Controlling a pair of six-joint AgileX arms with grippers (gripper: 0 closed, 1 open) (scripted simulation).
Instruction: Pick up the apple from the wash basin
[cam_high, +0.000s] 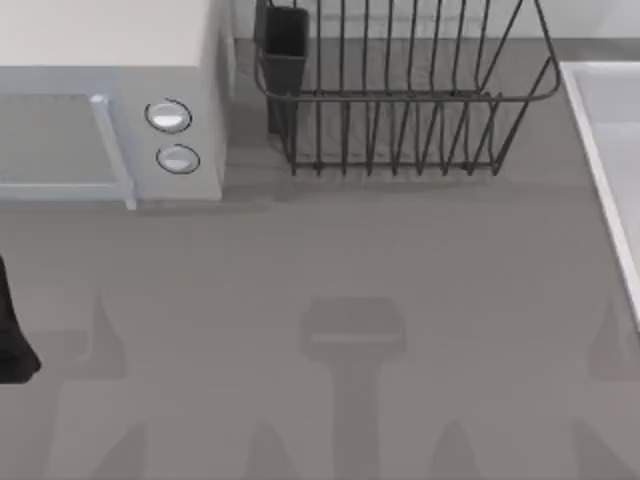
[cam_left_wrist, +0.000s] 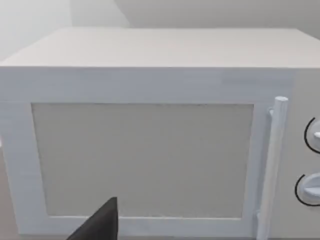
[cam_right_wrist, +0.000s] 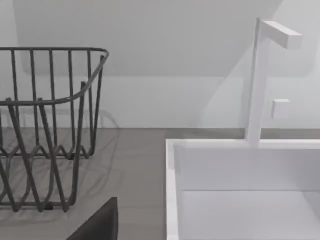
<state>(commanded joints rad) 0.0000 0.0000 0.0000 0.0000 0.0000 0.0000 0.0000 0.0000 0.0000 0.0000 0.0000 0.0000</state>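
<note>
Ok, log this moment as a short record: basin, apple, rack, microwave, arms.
wash basin: pale rim at the table's right edge, tap rising behind it
apple: none seen in the part of the basin shown
dish rack: dark wire, far centre, left of the basin
microwave: white, far left, door closed
left arm: dark part at the left edge

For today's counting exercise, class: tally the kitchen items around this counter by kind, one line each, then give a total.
Microwave: 1
Microwave dials: 2
Wire dish rack: 1
Wash basin: 1
Tap: 1
Total: 6
No apple can be seen in what shows of the basin.
</note>
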